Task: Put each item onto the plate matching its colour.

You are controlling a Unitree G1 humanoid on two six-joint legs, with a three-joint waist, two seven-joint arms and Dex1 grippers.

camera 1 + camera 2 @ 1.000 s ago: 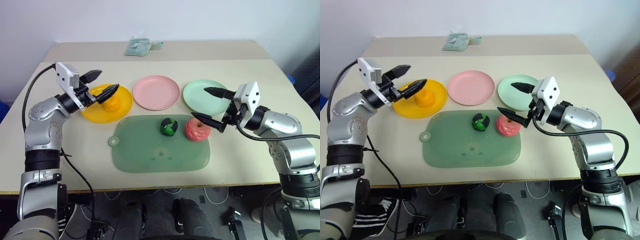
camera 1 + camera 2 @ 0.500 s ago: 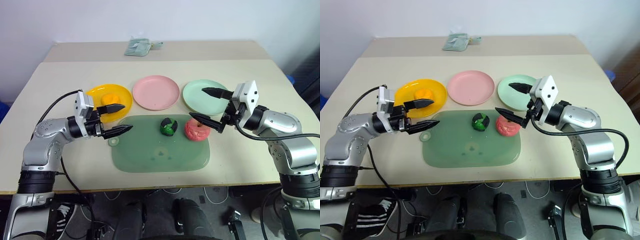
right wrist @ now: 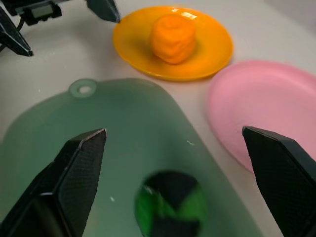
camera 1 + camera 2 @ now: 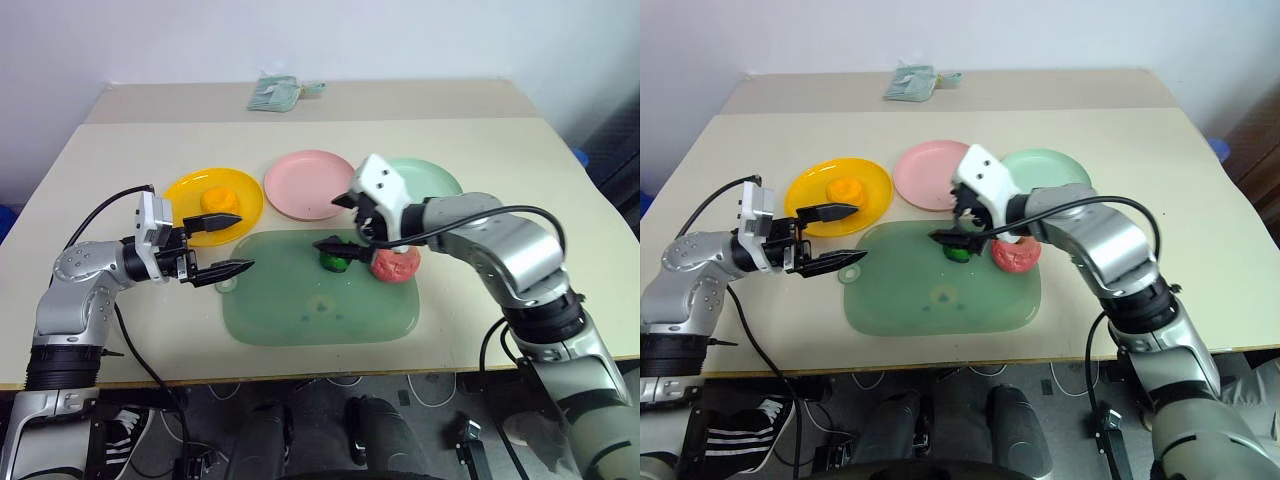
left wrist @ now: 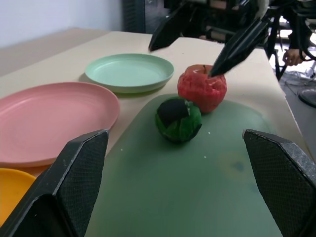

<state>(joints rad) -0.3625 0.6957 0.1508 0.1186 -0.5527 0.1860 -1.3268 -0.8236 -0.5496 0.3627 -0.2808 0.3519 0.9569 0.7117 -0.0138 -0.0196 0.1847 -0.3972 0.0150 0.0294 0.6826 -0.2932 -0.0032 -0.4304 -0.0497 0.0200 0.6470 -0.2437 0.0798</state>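
Right tool (open) over green ball

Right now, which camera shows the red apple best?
The left wrist view: the apple sits whole, stem dimple up. In both eye views the right arm covers part of it.

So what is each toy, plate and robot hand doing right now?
Orange fruit: on the yellow plate, done.
Green-and-black ball: on the green mat, not on a plate.
Red apple: on the mat, not on a plate.
Pink plate: empty.
Mint green plate: empty.
Left hand: open, holding nothing.
Right hand: open, above the ball.
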